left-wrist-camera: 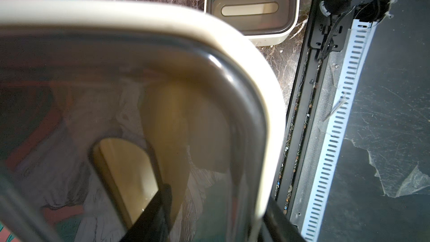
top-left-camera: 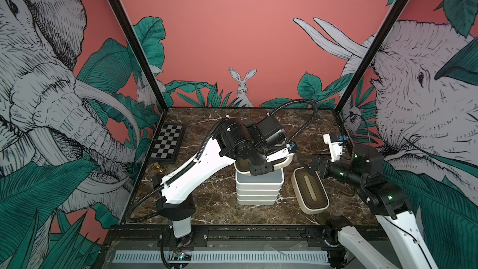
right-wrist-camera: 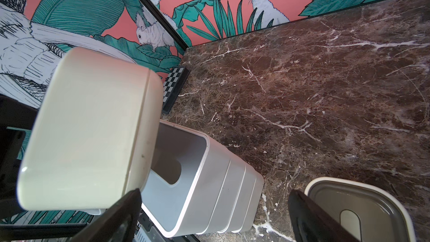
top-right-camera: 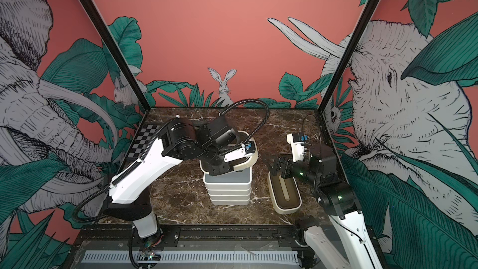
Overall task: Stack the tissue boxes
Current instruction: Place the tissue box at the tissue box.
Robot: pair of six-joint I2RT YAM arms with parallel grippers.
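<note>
Marble tabletop [top-left-camera: 207,203] between jungle-mural walls [top-left-camera: 232,34]: the left gripper [top-left-camera: 261,170], pinching the rim of a tilted cream tissue box [top-left-camera: 284,163], holds it over the four-box stack [top-left-camera: 258,190], overhanging its far-right side. The right gripper [top-left-camera: 309,166], jaws spread, hovers at the far end of the second cream box [top-left-camera: 310,195], lying near-to-far beside the stack.

Each arm has white shells over black joints. The left arm [top-left-camera: 196,174] trails a ribbed black conduit [top-left-camera: 307,104]; the right arm [top-left-camera: 403,231] shows small green lights [top-left-camera: 356,156]. White camera mounts [top-left-camera: 333,148] with blue plugs [top-left-camera: 343,138] sit at the wrists. The right gripper [right-wrist-camera: 215,217] has black fingers [right-wrist-camera: 121,217].
</note>
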